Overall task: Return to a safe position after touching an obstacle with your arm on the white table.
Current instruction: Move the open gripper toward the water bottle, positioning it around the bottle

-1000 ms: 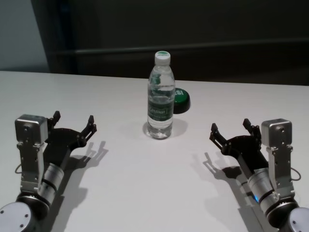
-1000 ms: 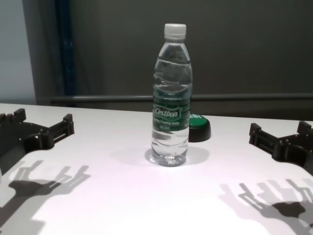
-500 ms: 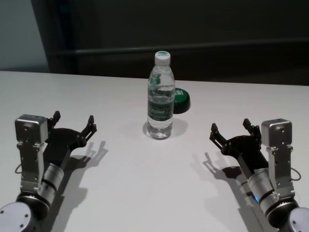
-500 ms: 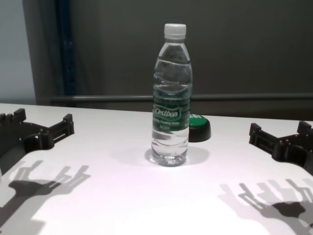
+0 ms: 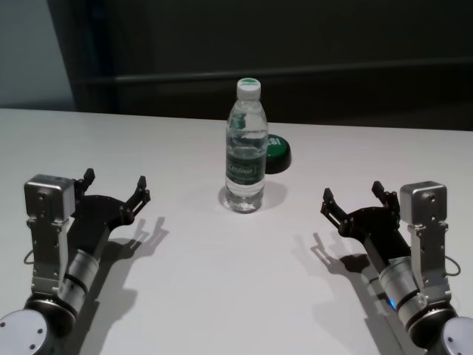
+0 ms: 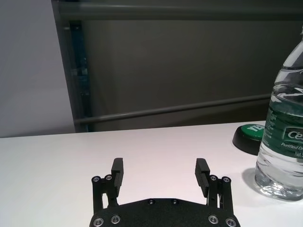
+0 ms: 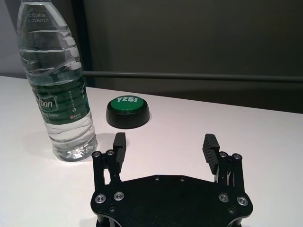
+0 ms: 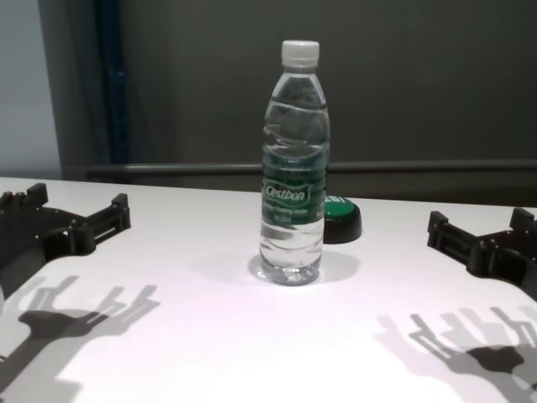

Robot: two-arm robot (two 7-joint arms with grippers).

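Note:
The obstacle, a clear water bottle point(image 5: 245, 148) with a white cap and dark green label, stands upright at the middle back of the white table point(image 5: 222, 296). It also shows in the chest view point(image 8: 293, 168). My left gripper point(image 5: 115, 180) is open and empty, low over the table to the left of the bottle and apart from it. My right gripper point(image 5: 352, 190) is open and empty, to the right of the bottle and apart from it. The left wrist view shows the open left gripper point(image 6: 160, 165) with the bottle point(image 6: 284, 137) off to one side. The right wrist view shows the same for the right gripper point(image 7: 164, 139) and the bottle point(image 7: 59, 94).
A low black button with a green "YES!" top point(image 5: 278, 151) sits just behind and right of the bottle, and shows in the right wrist view point(image 7: 128, 109). Beyond the table's far edge is a dark wall with a horizontal rail point(image 8: 419, 166).
My left gripper has shifted very slightly toward the bottle. The bottle, the button and my right arm have not moved.

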